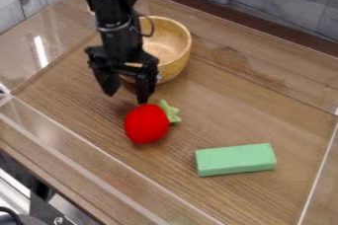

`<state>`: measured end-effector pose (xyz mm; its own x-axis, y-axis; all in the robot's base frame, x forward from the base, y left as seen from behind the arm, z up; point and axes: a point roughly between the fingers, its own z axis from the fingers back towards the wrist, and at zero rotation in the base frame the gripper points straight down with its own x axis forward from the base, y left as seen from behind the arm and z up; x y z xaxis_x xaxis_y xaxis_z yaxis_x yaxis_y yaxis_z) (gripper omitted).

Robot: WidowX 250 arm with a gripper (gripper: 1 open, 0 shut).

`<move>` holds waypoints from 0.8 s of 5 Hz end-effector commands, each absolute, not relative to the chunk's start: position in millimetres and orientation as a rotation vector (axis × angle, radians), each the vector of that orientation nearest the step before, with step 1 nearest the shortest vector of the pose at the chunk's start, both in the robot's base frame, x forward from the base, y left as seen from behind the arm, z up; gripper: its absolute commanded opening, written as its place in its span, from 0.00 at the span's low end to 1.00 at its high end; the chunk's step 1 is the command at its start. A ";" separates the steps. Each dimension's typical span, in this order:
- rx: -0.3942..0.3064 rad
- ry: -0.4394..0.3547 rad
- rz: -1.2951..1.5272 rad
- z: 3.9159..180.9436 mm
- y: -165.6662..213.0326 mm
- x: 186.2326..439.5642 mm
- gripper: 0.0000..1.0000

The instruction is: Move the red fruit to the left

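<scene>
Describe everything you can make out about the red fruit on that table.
The red fruit is a plump, rounded, bright red shape with a matte, slightly fuzzy surface, perhaps plush fabric. A light green leafy top sticks out at its upper right, so it seems to lie on its side. It sits on the wooden table, nearer the camera than the bowl. The dark gripper is just behind it; whether they touch, I cannot tell.
</scene>
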<state>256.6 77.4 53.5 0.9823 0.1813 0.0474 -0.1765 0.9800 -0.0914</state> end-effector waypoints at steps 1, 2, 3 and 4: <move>-0.060 -0.128 0.161 80.2 74.4 269.8 1.00; -0.050 -0.135 0.154 91.5 59.2 276.2 1.00; -0.038 -0.151 0.143 101.8 39.2 279.4 1.00; -0.026 -0.162 0.158 95.8 35.3 276.4 1.00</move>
